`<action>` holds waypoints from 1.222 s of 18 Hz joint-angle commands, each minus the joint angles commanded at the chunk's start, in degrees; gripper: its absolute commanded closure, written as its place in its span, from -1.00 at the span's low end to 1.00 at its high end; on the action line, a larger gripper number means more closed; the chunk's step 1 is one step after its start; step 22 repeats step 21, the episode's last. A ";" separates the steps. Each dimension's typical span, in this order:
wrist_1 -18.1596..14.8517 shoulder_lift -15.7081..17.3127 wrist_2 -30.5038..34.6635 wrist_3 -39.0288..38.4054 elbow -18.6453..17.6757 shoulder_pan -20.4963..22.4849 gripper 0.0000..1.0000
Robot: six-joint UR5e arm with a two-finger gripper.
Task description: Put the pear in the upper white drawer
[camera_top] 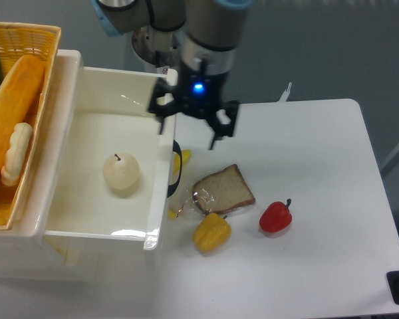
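Observation:
The pale cream pear (121,171) with a tiny dark stem lies on the floor of the upper white drawer (66,222), which stands pulled out at the left. My gripper (187,136) hangs above the drawer's right wall, to the upper right of the pear and apart from it. Its fingers (161,121) are spread open and hold nothing.
A yellow wicker basket (43,40) with bread-like items and a green thing sits at the far left. On the white table (319,146) lie a bread slice (223,189), a yellow pepper (211,232) and a red pepper (276,216). A yellow object (177,168) sits by the drawer wall.

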 joint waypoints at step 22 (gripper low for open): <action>12.13 -19.69 15.83 22.00 0.26 9.59 -1.00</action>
